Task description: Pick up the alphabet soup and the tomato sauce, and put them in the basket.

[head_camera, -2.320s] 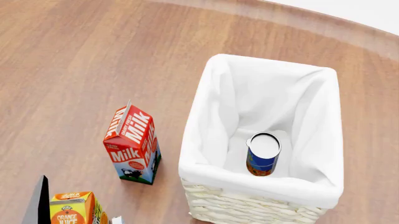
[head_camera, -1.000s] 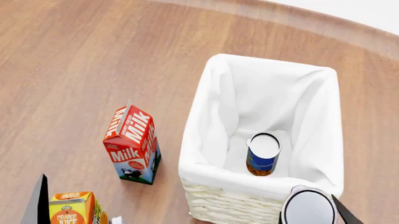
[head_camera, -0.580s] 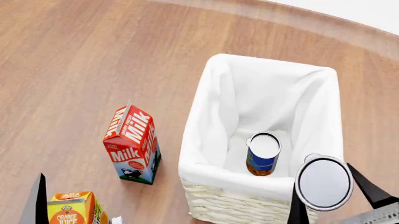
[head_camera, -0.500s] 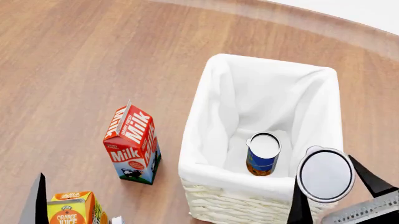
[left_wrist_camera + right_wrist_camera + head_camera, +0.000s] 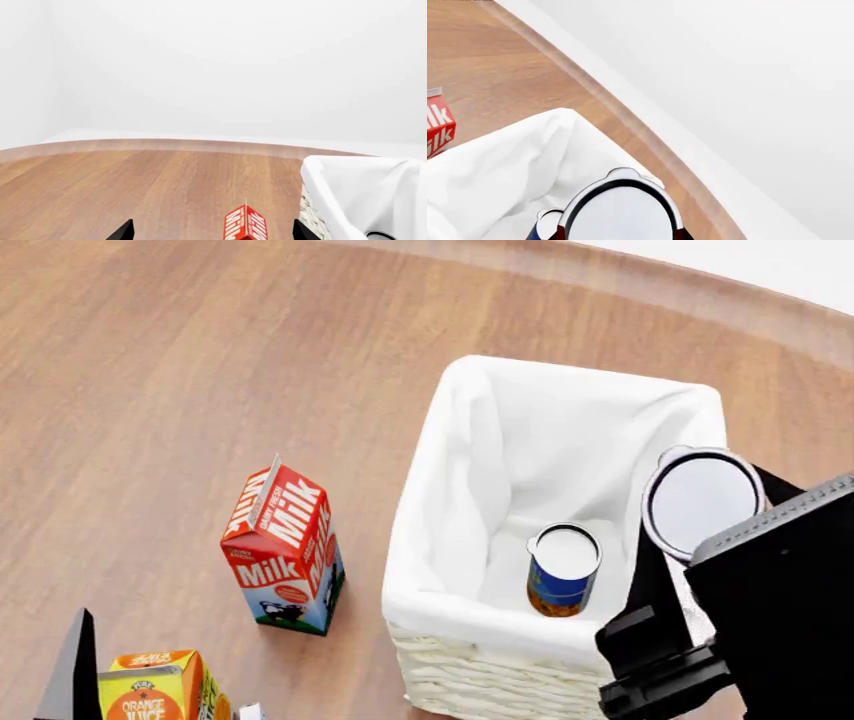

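The cream wicker basket [image 5: 461,665] with its white liner [image 5: 507,160] stands right of centre. The alphabet soup [image 5: 562,578], a blue can, stands upright inside it, and its top [image 5: 547,222] shows in the right wrist view. My right gripper [image 5: 711,532] is shut on the tomato sauce [image 5: 701,498], held upright above the basket's right side. The silver top of the tomato sauce [image 5: 620,212] shows at the bottom centre of the right wrist view, with red label at its edges. My left gripper [image 5: 212,232] is open and empty, low at the near left, with one fingertip [image 5: 74,680] in the head view.
A red milk carton [image 5: 283,550] stands on the wooden table left of the basket, also seen as the milk carton [image 5: 245,225] ahead of my left gripper. An orange juice carton [image 5: 158,688] stands at the near left. The table's curved far edge [image 5: 694,290] runs behind the basket.
My right gripper has risen from the bottom edge with the tomato sauce and moved forward over the basket's right side. The soup can, cartons and left arm have not moved.
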### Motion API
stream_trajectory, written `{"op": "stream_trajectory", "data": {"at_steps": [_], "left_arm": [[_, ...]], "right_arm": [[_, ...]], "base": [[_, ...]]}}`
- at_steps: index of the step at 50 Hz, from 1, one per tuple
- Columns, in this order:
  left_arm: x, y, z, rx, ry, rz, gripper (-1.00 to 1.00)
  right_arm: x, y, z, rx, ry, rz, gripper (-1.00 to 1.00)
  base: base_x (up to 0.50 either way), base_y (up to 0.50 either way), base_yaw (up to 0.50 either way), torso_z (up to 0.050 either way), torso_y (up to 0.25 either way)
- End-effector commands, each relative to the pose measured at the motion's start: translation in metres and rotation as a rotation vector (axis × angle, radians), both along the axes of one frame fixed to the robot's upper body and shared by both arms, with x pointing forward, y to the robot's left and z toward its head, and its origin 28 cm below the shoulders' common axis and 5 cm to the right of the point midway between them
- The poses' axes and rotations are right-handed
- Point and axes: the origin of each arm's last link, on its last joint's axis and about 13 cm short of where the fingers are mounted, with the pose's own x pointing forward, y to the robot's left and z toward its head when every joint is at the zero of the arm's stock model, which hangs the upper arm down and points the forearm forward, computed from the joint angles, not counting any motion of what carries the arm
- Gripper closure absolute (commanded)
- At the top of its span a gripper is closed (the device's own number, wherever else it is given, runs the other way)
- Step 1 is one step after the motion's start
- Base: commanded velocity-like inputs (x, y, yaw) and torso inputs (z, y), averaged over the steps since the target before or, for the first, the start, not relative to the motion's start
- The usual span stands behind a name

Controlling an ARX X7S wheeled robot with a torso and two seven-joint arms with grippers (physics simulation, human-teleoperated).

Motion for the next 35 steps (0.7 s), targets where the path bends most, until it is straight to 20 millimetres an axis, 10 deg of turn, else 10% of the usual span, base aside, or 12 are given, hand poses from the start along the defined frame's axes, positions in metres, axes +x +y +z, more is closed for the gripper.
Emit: {"op": "stream_trajectory", "data": {"at_steps": [1,35], "left_arm": [[0.007,0.001,0.003,-0.044,-0.042,-0.016,-1.0],[0.011,-0.001,-0.007,-0.039,-0.024,-0.019,-1.0]], "right_arm": [[0.02,0.004,0.028,0.018,-0.003,0.087,1.0],[0.083,0.007,0.073,-0.163,0.363,0.149,1.0]], "base": [[0.0,0.0,0.0,0.0,0.0],[0.0,0.0,0.0,0.0,0.0]]}}
